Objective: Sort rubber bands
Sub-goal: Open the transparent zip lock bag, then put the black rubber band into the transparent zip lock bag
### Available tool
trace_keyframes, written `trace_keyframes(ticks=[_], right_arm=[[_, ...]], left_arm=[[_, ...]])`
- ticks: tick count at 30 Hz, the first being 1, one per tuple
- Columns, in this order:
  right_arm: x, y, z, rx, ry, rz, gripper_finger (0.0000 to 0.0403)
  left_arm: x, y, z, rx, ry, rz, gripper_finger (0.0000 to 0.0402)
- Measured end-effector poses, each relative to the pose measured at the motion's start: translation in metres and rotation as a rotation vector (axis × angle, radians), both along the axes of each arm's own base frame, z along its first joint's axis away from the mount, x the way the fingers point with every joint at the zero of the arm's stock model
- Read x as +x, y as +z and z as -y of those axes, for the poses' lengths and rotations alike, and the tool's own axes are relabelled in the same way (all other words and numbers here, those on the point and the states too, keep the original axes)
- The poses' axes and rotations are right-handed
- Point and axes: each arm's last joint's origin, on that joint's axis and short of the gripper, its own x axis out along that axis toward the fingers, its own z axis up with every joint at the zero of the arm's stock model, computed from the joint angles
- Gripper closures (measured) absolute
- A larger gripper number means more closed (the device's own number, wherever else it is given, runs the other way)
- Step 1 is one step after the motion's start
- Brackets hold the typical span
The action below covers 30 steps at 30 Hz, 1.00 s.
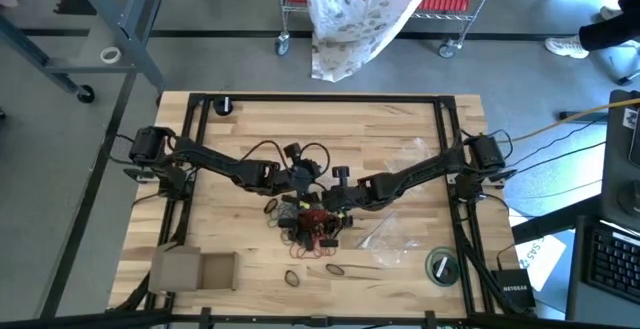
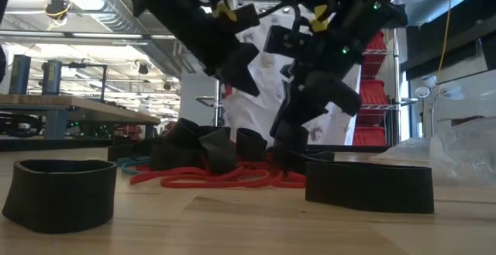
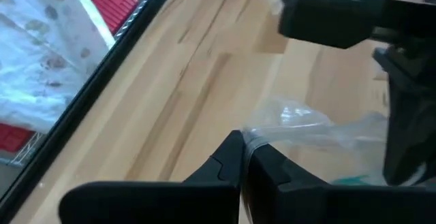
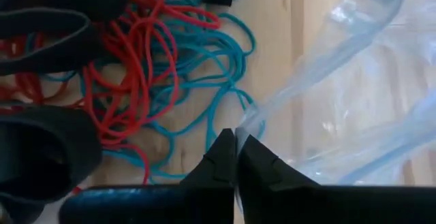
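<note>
The rubber bands lie in a heap at the table's middle [image 1: 310,227]: thin red and teal loops [image 4: 163,81] and wide black ones [image 4: 41,149]. More wide black bands [image 2: 368,185] lie toward the near edge. Both arms meet over the heap. My left gripper [image 3: 242,152] and my right gripper [image 4: 236,142] are each shut on a clear plastic bag [image 4: 354,94] just over the far edge of the heap. In the high view the left gripper [image 1: 308,195] and the right gripper [image 1: 330,211] stand close together. My left gripper pinches a thin edge of the clear bag [image 3: 255,141] between its two fingertips, coming slanting down from the table's left. The film runs away from the fingertips toward the right arm, crumpled. My right gripper pinches an edge of the clear bag [image 4: 246,120] at its fingertips, pointing steeply down from the right. The film spreads away from the fingers over the wood beside the teal bands.
A second clear bag [image 1: 385,234] lies right of the heap. A cardboard box [image 1: 195,269] sits at the near left and a tape roll [image 1: 442,266] at the near right. A black frame [image 1: 320,99] borders the table. Bare wood lies along the far side.
</note>
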Motion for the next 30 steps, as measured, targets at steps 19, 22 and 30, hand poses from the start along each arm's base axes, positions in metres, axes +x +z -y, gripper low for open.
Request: trace_keyframes(ticks=[19,22,30], right_arm=[[-0.008,0.059,0.003,0.012,-0.105,0.011,0.0337],[-0.018,0.079,0.005,0.011,-0.111,0.003,0.0304],[-0.036,0.121,0.01,0.009,-0.115,0.126,0.0268]], left_arm=[[-0.001,0.004,0.002,-0.024,-0.002,0.019,0.0401],[-0.001,0.004,0.003,-0.025,-0.004,0.017,0.0401],[-0.001,0.005,0.004,-0.029,-0.011,0.029,0.0401]])
